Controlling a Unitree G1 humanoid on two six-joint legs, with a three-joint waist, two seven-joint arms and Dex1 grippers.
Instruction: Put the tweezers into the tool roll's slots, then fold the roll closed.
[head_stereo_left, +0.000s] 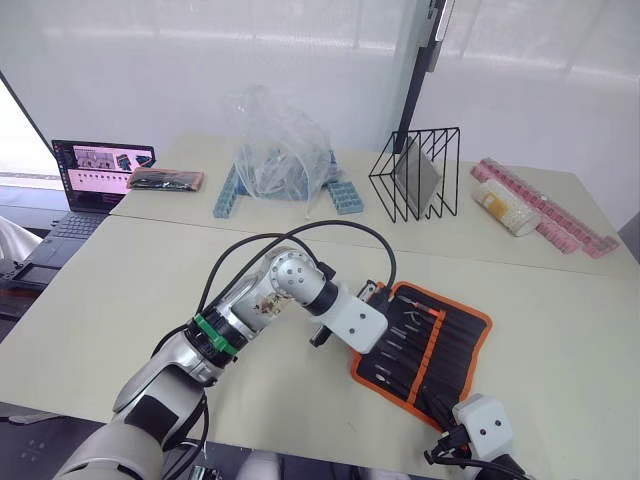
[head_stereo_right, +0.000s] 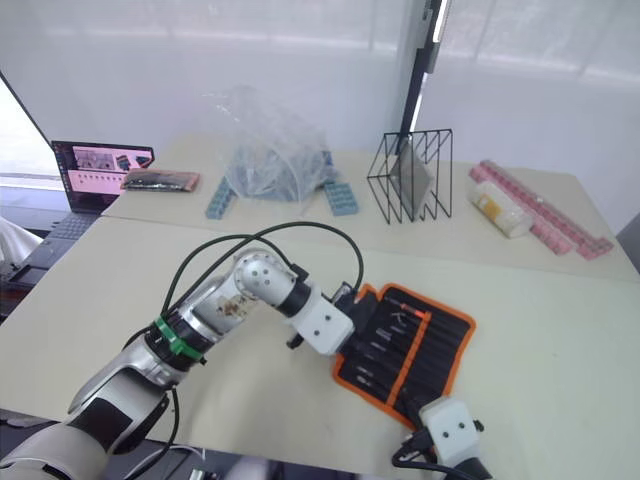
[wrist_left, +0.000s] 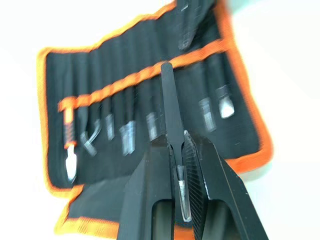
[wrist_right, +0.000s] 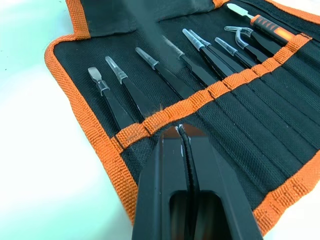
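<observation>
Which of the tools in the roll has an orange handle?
The tool at the end of the row: it has an orange and black handle with a pale flat tip, while the others in the tool roll are all black.

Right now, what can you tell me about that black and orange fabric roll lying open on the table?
The black fabric tool roll with orange trim lies unrolled and flat on the pale table, inner face up. An orange strip crosses its narrow stitched slots, where slim black tweezers with clear tip caps and an orange-handled tool already sit. The left claw holds one more black tweezer over it; the shut right claw presses the strip.
</observation>
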